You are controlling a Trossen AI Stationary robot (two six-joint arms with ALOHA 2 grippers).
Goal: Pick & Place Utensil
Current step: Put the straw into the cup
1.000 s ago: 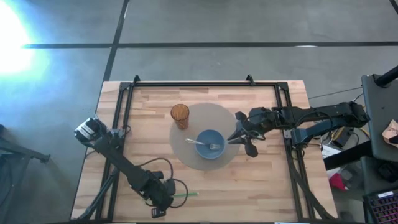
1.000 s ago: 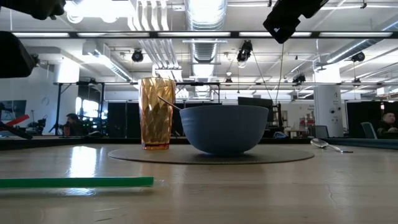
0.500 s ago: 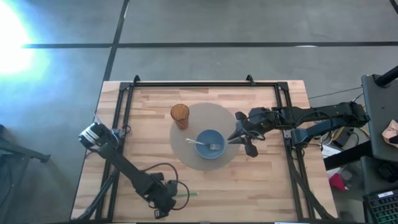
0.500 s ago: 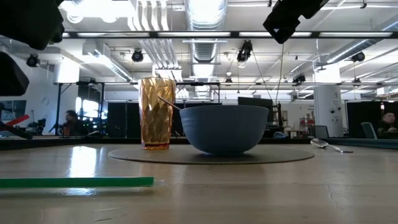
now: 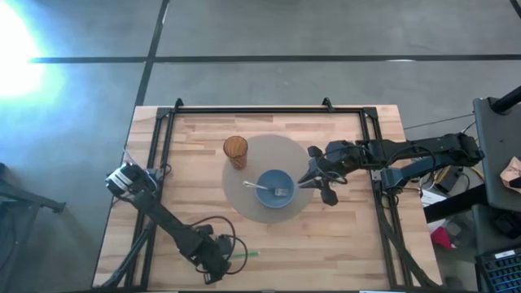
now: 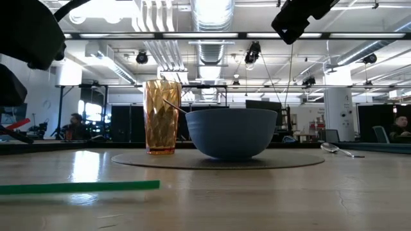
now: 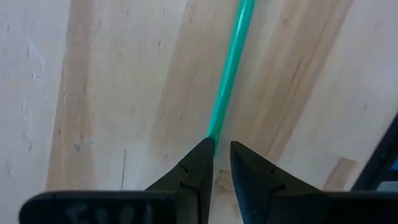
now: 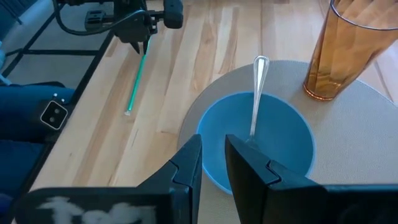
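A green straw [image 5: 245, 254] lies on the wooden table near its near edge; it also shows in the low view [image 6: 77, 187]. My left gripper [image 5: 218, 265] stands at the straw's left end, its fingers nearly together [image 7: 219, 148]. A blue bowl [image 5: 275, 189] with a metal fork [image 8: 256, 93] in it sits on a round grey mat [image 5: 269, 155]. An orange cup [image 5: 235, 150] stands on the mat's left edge. My right gripper [image 5: 313, 176] hovers just right of the bowl, slightly open and empty [image 8: 214, 163]. My left gripper is on the straw's left end [image 7: 213, 132], fingers pointing down from above and in line with the straw. The fingertips [image 7: 204, 152] hide the very end, so the pinch itself does not show. The rest of the straw lies along the table toward the right.
A metal spoon [image 6: 335, 149] lies on the table right of the mat. Black frame rails [image 5: 159, 146] run along the table's left, far and right sides. Bare wood lies between the straw and the mat.
My left gripper has come down a little, onto the straw's left end. In the low view the straw's right end now stands slightly higher than before, so the straw lies a little tilted.
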